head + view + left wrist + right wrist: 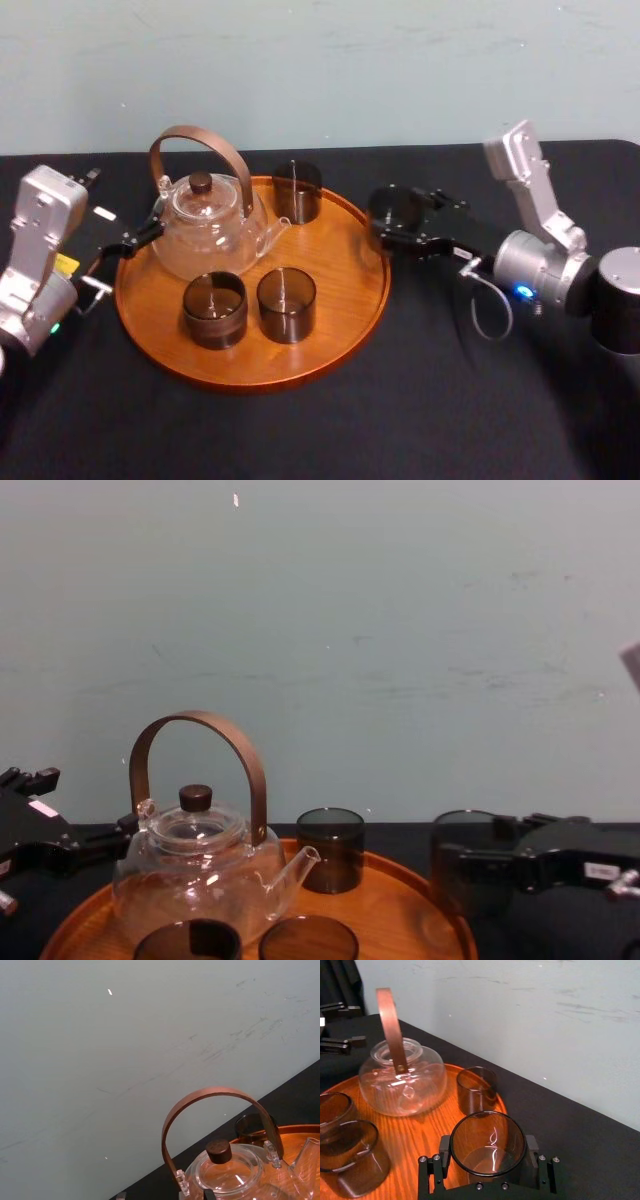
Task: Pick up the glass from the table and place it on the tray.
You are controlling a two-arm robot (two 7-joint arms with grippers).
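Here, the right gripper [388, 220] is clamped on a dark glass [395, 205] at the right rim of the tray [340, 270] on the black table [430, 400]; three more glasses [287, 305] and a teapot [205, 225] stand on the tray; the left gripper [128, 243] sits just beside the teapot.

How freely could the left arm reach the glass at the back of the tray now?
Probably not directly: the teapot stands between the left gripper and the back glass, so it would have to go around.

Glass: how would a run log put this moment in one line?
right gripper: shut on glass | glass: at right rim of tray | left gripper: parked by teapot
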